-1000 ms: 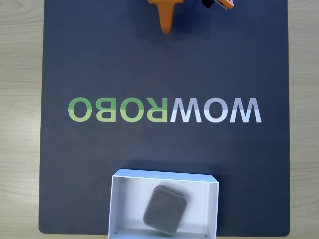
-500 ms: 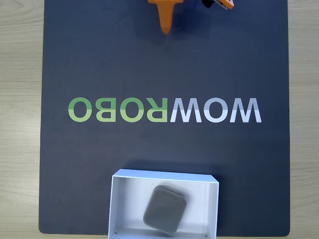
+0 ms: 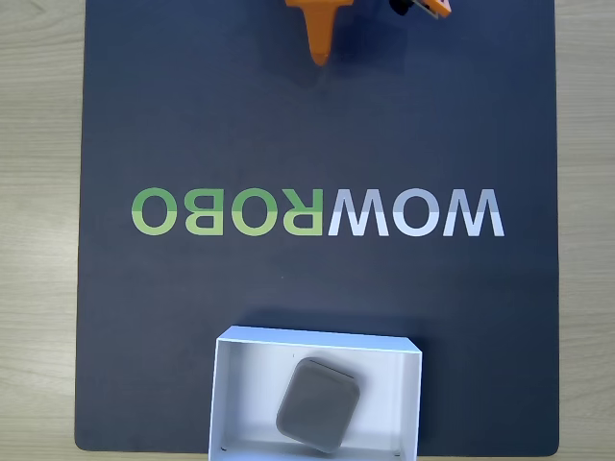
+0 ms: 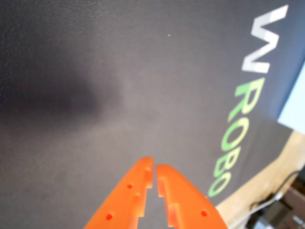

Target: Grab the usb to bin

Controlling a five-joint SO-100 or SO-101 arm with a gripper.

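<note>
The grey usb lies tilted inside the white bin at the mat's near edge in the fixed view. My orange gripper pokes in at the top edge of that view, far from the bin. In the wrist view the gripper is shut, its two orange fingers touching at the tips with nothing between them, hovering over bare dark mat. A pale corner at the right edge of the wrist view may be the bin.
A dark mat with the mirrored WOWROBO lettering covers the wooden table. Another orange arm part shows at the top edge. Cables lie off the mat in the wrist view.
</note>
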